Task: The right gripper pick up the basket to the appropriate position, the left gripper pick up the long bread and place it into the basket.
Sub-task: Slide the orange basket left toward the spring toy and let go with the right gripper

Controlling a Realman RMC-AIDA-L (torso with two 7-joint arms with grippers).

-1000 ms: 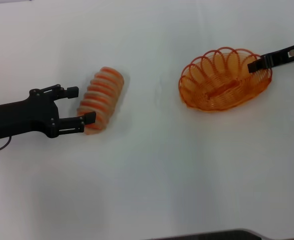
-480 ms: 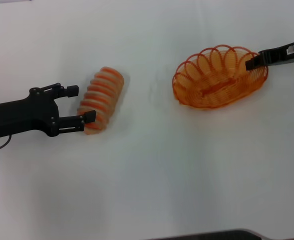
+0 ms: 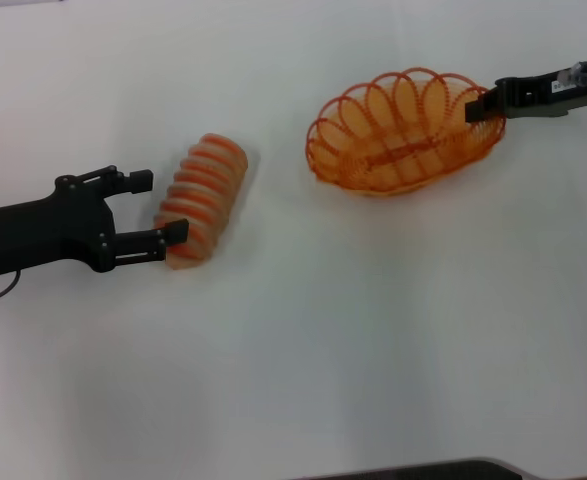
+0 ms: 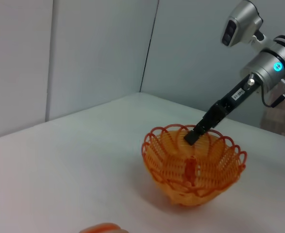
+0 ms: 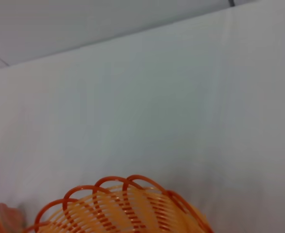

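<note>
The orange wire basket (image 3: 403, 132) is at the upper middle-right of the white table, tilted, its right end held up. My right gripper (image 3: 481, 106) is shut on the rim at that right end; the left wrist view shows the basket (image 4: 193, 165) lifted by the right gripper (image 4: 193, 136). The long bread (image 3: 201, 197), pale tan with orange stripes, lies on the table at left. My left gripper (image 3: 159, 207) is open, one finger above the bread's near end, the other left of the bread. The right wrist view shows the basket's rim (image 5: 118, 204) and an edge of the bread (image 5: 4, 218).
The white table (image 3: 353, 330) spreads wide in front and between bread and basket. A dark edge (image 3: 423, 470) shows at the bottom of the head view. Grey walls (image 4: 84, 53) stand behind the table.
My right gripper has carried the basket leftward toward the bread, tilting it more. The left gripper and the bread have not moved.
</note>
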